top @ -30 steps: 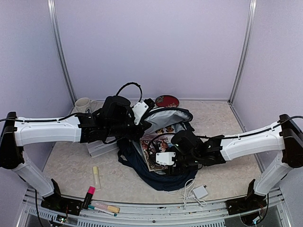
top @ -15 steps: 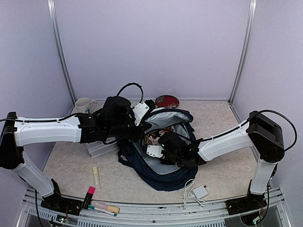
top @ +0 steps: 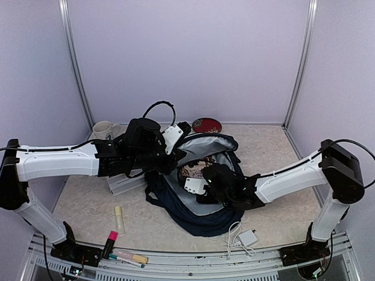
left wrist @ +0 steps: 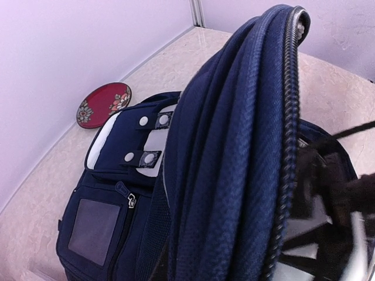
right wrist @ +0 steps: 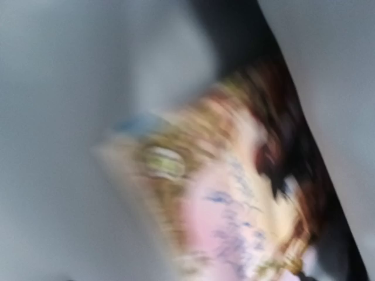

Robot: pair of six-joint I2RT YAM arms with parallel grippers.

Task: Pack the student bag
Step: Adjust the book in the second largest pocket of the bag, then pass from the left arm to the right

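Observation:
The student bag (top: 202,219), a dark navy backpack, lies in the middle of the table with its mouth held wide and its grey lining showing. My left gripper (top: 171,157) is shut on the zipped rim (left wrist: 234,146) and holds it up; its fingers are hidden behind the fabric. My right gripper (top: 200,174) reaches into the opening, its fingers hidden. A book with a picture cover (top: 190,170) lies inside the bag. The right wrist view is blurred and shows only that book's cover (right wrist: 234,199) against the grey lining.
A red plate (top: 206,124) lies behind the bag and a white mug (top: 104,129) stands at the back left. A white box (top: 126,183) lies under my left arm. Near the front lie a yellow highlighter (top: 119,219), a pink marker (top: 110,241) and a white charger (top: 246,237).
My right arm has pushed the book from the bag's front lip down into the opening, then drawn back a little. The left arm has held still.

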